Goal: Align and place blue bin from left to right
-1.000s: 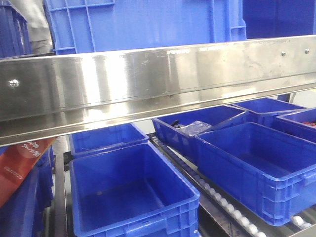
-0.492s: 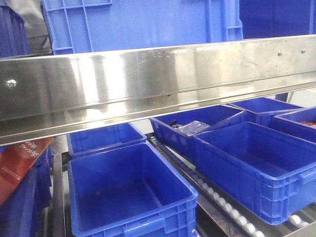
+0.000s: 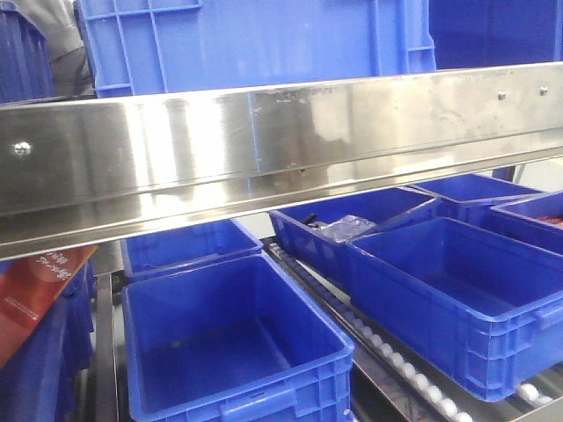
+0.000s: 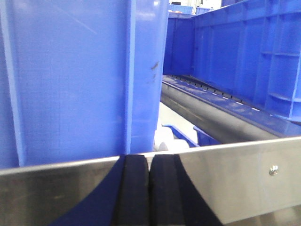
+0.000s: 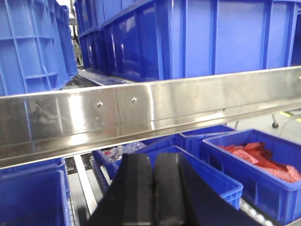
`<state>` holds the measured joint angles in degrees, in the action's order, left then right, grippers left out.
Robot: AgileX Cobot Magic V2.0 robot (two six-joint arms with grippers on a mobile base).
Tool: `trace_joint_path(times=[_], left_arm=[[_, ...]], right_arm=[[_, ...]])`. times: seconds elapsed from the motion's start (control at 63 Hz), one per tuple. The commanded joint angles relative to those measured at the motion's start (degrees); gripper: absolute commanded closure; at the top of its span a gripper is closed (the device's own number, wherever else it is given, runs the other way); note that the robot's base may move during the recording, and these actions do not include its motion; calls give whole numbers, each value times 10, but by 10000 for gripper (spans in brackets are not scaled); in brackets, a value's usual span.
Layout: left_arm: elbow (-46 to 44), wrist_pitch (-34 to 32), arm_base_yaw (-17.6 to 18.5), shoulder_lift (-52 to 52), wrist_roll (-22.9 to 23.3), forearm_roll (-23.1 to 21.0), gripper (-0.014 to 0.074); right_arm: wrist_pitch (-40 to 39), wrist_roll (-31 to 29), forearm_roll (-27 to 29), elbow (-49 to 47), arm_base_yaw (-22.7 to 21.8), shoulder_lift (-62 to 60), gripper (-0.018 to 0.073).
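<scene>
both grippers shut and empty, blue bin waiting behind the rail

nearest in each wrist view are the black fingers. the left gripper [image 4: 149, 188] has its jaws pressed together with nothing between them, low against the steel rail [image 4: 235, 179]. the right gripper [image 5: 153, 188] is likewise closed on nothing, below the same rail [image 5: 141, 113].

just past the rail stands the blue bin [image 3: 255, 44], on the upper level. in the left wrist view its ribbed wall [image 4: 70, 80] fills the left half of the frame, its corner rib almost in line with the closed fingers. beyond it a dark roller [image 4: 211, 113] runs back, with another bin [image 4: 244, 52] to the right.

what could go wrong, as i judge it: with closed jaws the arms can only push, so a shove off-centre near the corner could twist the bin instead of sliding it straight. the rail sits close in front of both grippers, so a low approach could strike it. a hard slide might knock the neighbouring bin.

counted in the front view: one rail; on the lower level at least seven smaller bins, the nearest [image 3: 237, 343] looking empty, one [image 3: 352, 220] holding clear wrapped items, one at the right edge holding something red. a red carton [image 3: 35, 294] leans at the left. on the upper level, bins flank the big one, but their number is cut off.
</scene>
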<state>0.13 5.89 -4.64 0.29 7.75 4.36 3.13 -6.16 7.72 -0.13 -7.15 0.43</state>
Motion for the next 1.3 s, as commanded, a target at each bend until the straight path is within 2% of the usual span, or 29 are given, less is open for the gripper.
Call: trace_joint_path(times=[0.0,0.333,1.286], left_arm=[[-1,-13,-2,-3,5,3,707],[-1,-13,-2,-3,5,3,707],[-1,-13,-2,-3,5,3,707]], right_arm=[[-5,-4,-17,1,-5,-4,715],[24,-4,-18,1,-5,-4,715],[24,-4,-18,1,-5,-4,715]])
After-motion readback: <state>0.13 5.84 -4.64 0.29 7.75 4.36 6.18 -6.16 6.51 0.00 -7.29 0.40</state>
